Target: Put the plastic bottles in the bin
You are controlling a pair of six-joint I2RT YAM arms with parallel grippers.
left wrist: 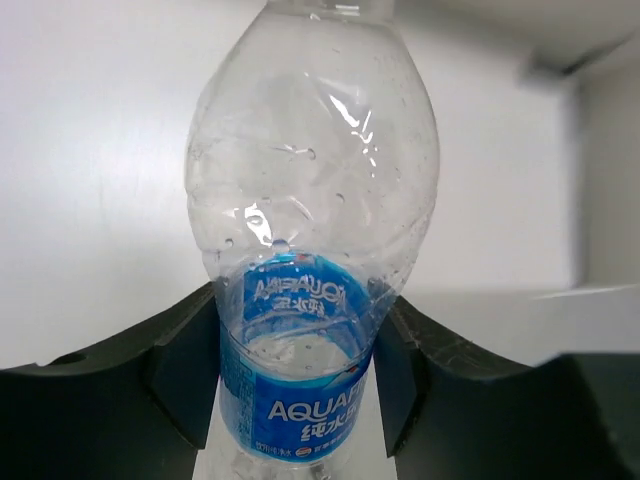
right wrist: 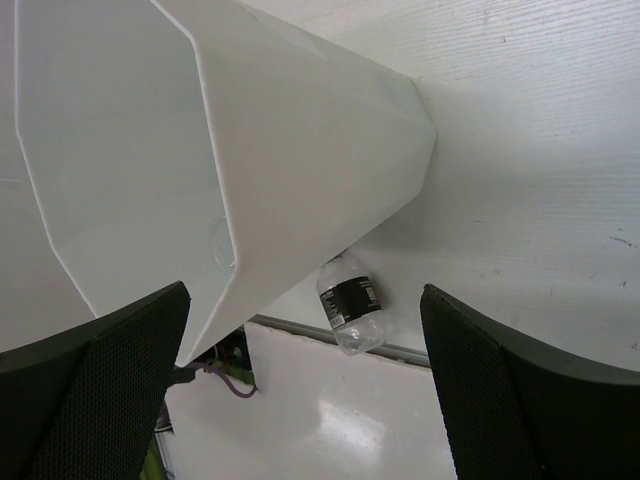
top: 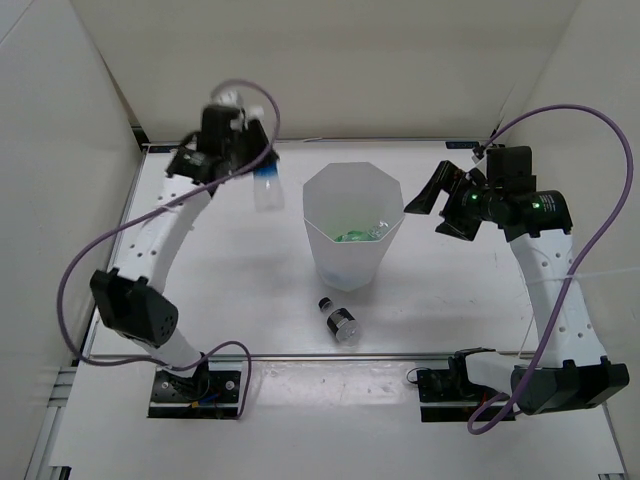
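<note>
Currently a clear bottle with a blue label (left wrist: 305,260) is held by the left gripper (top: 257,168) over the far left part of the table (top: 470,300), to the left of the bin (top: 320,215) and apart from its rim. In the left wrist view the two dark fingers (left wrist: 185,375) are seen pressed against both sides of the label, so the jaws are closed on the bottle as far as its body allows. The bin is placed upright near the middle of the table, and a green bottle (top: 352,236) is seen lying inside it (what else lies beside it cannot be told clearly). A short bottle with a dark label (right wrist: 350,300) is found lying on its side on the table, just in front of the bin; whether it touches the bin cannot be told. The right gripper (top: 432,205) is held to the right of the bin, near its rim, with the jaws spread wide and nothing between them.
</note>
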